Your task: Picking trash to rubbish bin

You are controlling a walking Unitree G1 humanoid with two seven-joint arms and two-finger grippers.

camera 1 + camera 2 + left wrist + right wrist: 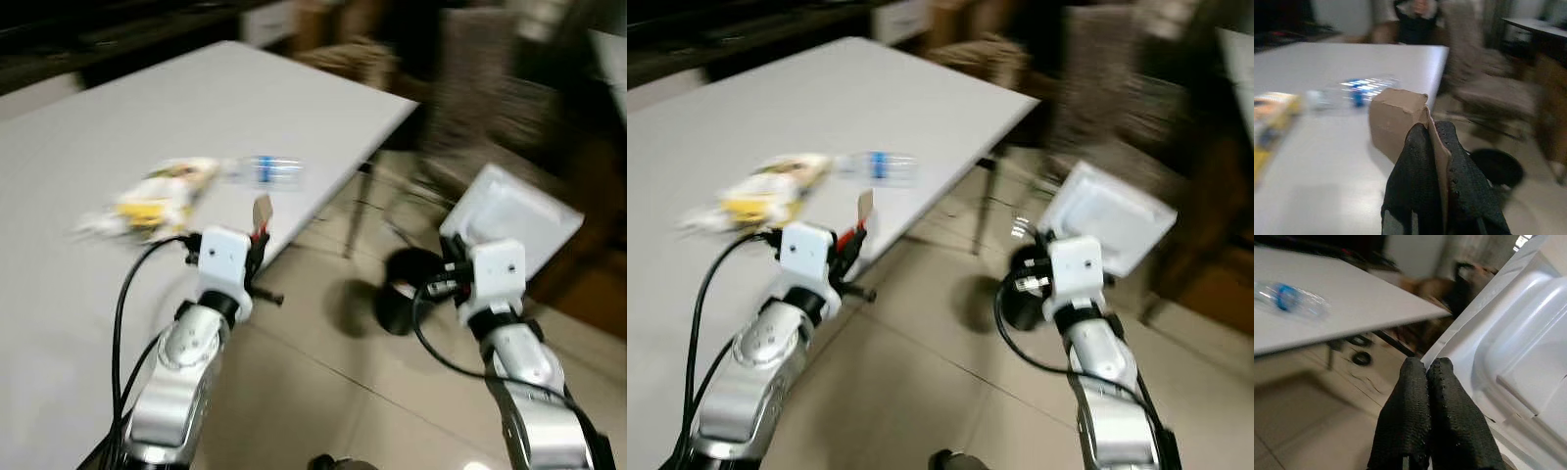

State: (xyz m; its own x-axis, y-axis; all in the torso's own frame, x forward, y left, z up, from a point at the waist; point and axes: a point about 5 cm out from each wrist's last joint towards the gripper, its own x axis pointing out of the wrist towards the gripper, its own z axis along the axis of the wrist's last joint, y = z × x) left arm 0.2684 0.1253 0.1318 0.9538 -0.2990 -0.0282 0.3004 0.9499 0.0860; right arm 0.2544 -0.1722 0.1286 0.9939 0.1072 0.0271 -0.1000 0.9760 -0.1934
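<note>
Above the black bin (402, 294), right claw (1426, 369) clamped on white tray (509, 211); left claw (1432, 132) pinching cardboard (1396, 120).

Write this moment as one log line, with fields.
left gripper: shut on cardboard piece | right gripper: shut on white tray | bottle, wrapper: on table | black bin: on floor

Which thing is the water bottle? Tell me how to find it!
Look at the big white table and go toward its near edge. The water bottle lies on its side there, beside a yellow and white wrapper. The bottle is the clear one with a blue label around its middle.
</note>
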